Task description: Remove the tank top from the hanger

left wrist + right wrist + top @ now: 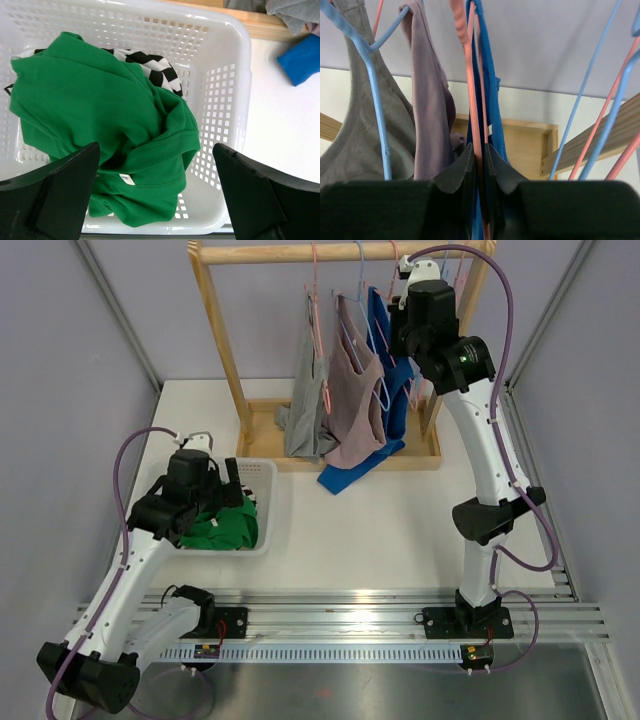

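A blue tank top (396, 390) hangs on a pink hanger (471, 85) at the right of the wooden rack (215, 325), its hem trailing onto the table. My right gripper (479, 150) is up at the rail, shut on the pink hanger's wire, with the blue tank top's (492, 100) strap just behind the fingers. In the top view the right gripper (408, 295) sits among the hanger hooks. My left gripper (155, 146) stands open above a green garment (110, 125) in the white basket (240, 75), with nothing between its fingers.
A grey tank top (305, 410) and a mauve one (355, 405) hang left of the blue one. Empty blue and pink hangers (600, 110) hang to the right. The basket (268, 475) stands at the left, with a black-and-white cloth (155, 67) under the green one.
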Robot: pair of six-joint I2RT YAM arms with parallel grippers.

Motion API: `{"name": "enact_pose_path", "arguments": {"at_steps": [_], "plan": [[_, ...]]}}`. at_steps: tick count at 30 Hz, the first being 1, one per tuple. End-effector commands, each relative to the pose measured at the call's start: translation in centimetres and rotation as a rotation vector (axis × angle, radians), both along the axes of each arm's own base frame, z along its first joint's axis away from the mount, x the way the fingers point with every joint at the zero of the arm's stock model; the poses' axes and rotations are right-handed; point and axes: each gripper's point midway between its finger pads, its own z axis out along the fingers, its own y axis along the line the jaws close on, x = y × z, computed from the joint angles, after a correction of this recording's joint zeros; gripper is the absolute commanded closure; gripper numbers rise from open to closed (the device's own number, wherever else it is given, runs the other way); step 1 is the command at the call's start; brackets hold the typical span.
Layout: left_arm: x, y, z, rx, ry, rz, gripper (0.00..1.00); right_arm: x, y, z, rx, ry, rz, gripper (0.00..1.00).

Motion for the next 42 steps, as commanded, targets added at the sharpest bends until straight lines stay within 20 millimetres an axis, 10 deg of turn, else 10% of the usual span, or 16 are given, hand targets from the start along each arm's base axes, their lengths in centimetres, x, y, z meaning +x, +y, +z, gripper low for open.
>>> {"name": "enact_pose_path", "arguments": {"at_steps": [1,6,26,35,42], "plan": [[0.5,-1.4,0.1,-0.02,-0.015,-0.066,0.01,0.4,-0.5,3.2,-0.002,-0.11,-0.031,0.82],[0.3,-2.1,0.0,-0.02,-0.01,-0.095,0.01,0.0,-0.5,4.2,0.009,-0.134,-0.02,1.0],[-0.3,-3.0,1.0,-0.027,-0.061,-0.134,0.01,-6.1,-1.8,11.7,0.122,-0.277,0.047,1.0],[-1.2,-3.6,4.1,-0.073,-0.196,-0.176,0.01,-13.6,-2.8,9.3,0.156,-0.165,0.168,1.0],[-3.0,-4.5,8.1,-0.168,-0.382,-0.262,0.01,-20.5,-3.1,2.7,0.187,-0.021,0.299,1.0]]}}
